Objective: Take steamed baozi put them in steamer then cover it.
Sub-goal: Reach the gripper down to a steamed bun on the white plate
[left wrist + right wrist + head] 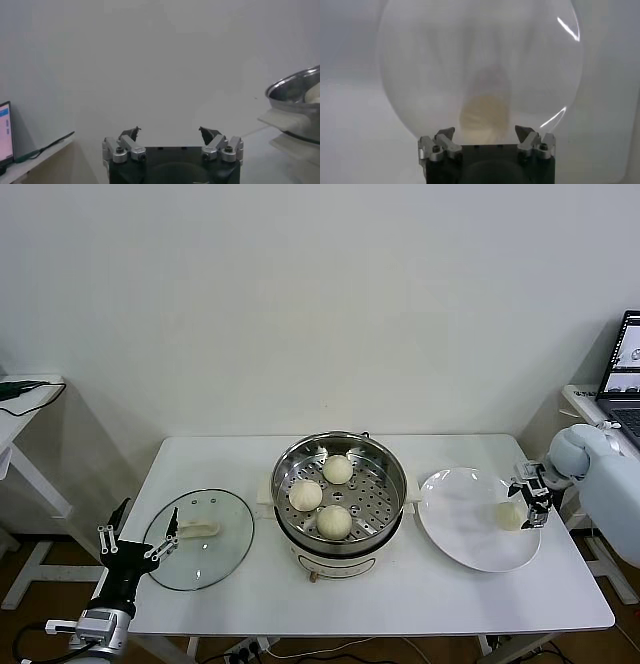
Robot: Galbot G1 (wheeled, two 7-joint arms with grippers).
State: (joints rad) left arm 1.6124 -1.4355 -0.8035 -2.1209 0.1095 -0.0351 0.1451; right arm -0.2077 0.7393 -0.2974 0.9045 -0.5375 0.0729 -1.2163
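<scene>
The steamed baozi number four: three sit on the perforated tray inside the steamer (pixel 340 484), nearest one (pixel 334 521), then one (pixel 305 495) and the farthest (pixel 338 469). The fourth bun (pixel 510 515) lies on the white plate (pixel 460 519) to the right (its pleats face the right wrist camera). The right gripper (pixel 530 496) hovers at that bun, jaws spread wide on either side of it, not touching. The left gripper (pixel 140 546) waits high at the table's (pixel 400 604) left edge, jaws open, beside the cover (pixel 199 538), which lies flat on the tabletop.
</scene>
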